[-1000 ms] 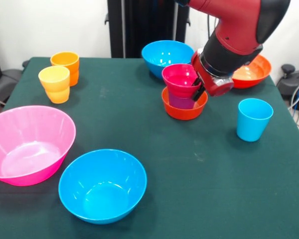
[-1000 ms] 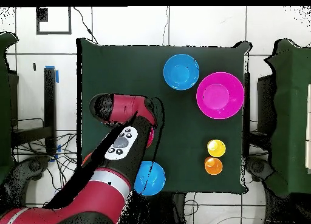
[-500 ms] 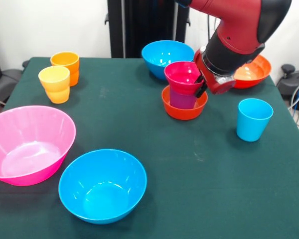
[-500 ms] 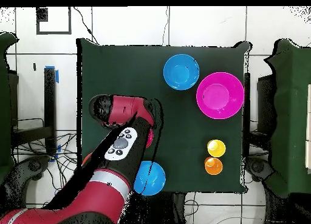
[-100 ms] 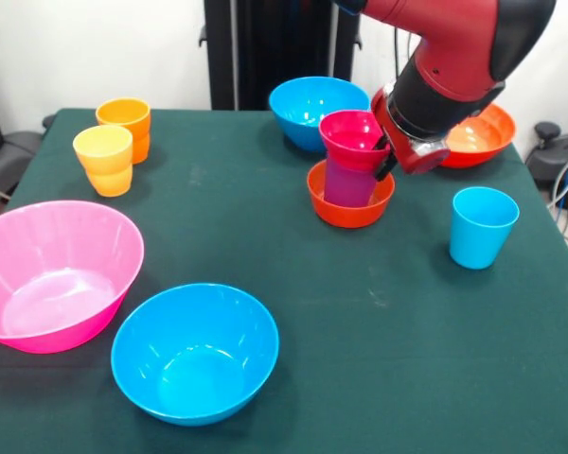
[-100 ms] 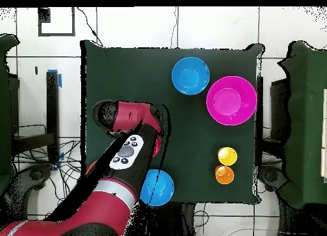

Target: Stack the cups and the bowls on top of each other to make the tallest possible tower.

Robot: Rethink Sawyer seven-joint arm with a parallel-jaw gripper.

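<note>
From the front, my claw (image 5: 386,156) grips the right rim of the magenta cup (image 5: 352,134), which sits on the purple cup (image 5: 348,182) inside the small orange-red bowl (image 5: 350,200), at the table's (image 5: 379,312) back, just right of centre. From overhead my arm (image 6: 124,153) hides most of that stack.

Glossy smooth plastic: the large pink bowl (image 5: 55,274), the near blue bowl (image 5: 194,352) and the light blue cup (image 5: 482,226). The tabletop (image 5: 379,359) wears matt dark green cloth.
</note>
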